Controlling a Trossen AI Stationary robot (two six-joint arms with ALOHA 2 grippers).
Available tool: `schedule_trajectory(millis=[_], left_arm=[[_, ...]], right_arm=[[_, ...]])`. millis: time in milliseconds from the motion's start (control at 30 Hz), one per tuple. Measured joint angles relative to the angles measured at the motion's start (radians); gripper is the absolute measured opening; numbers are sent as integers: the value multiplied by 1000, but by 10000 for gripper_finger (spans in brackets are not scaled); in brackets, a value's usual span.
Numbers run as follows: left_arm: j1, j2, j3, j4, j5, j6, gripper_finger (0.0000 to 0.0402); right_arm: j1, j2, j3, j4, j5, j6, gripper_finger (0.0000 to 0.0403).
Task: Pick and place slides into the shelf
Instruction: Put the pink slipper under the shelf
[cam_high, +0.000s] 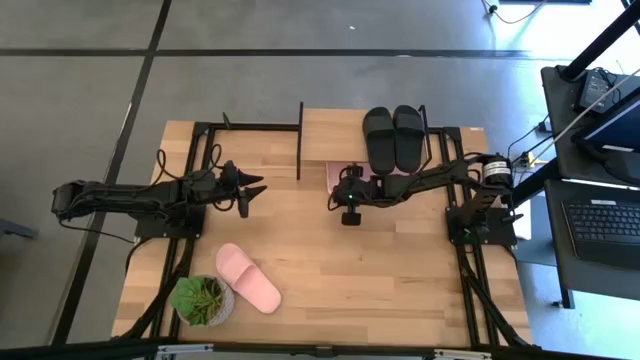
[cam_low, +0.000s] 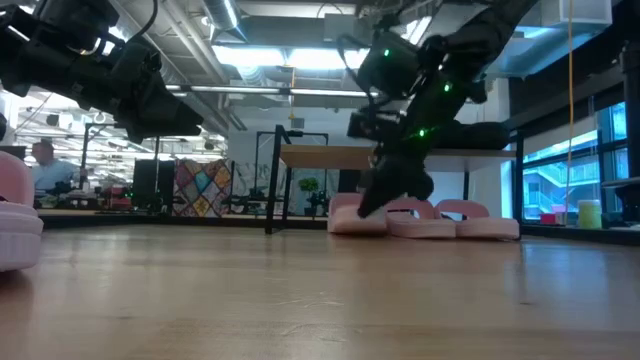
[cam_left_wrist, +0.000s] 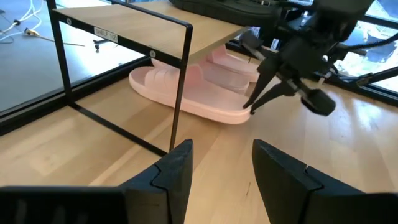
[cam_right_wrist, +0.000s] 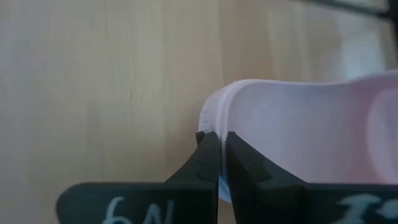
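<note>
The shelf stands at the table's far middle, with two black slides lying on its plank top. Three pink slides lie flat on the table under it. My right gripper is shut and slants down at the near end of the leftmost of them. Another pink slide lies sole down near the table's front left. My left gripper hovers open and empty left of the shelf, pointing toward it. My right gripper touches the rounded near end of the leftmost pink slide with its shut fingertips, at the sole's rim. The fingers slant down from the table's right side. The slide lies flat on the table, its far part under the shelf.
A small potted green plant stands at the front left corner beside the loose pink slide. The shelf's thin black legs stand close to the pink slides. Bare tabletop lies between the two arms and along the front right.
</note>
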Motion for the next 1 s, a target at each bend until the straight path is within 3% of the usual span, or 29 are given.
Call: schedule_trajectory(millis=[200, 367, 833, 1000], left_arm=[[0, 0, 0, 0, 0, 0, 157], [0, 0, 0, 0, 0, -2, 157], [0, 0, 0, 0, -1, -4, 157], [0, 0, 0, 0, -1, -4, 157]], right_arm=[[-20, 49, 0, 3, 1, -4, 15], [-19, 63, 0, 0, 72, -5, 24], [1, 63, 0, -10, 86, 5, 43], [0, 63, 0, -10, 78, 35, 73]])
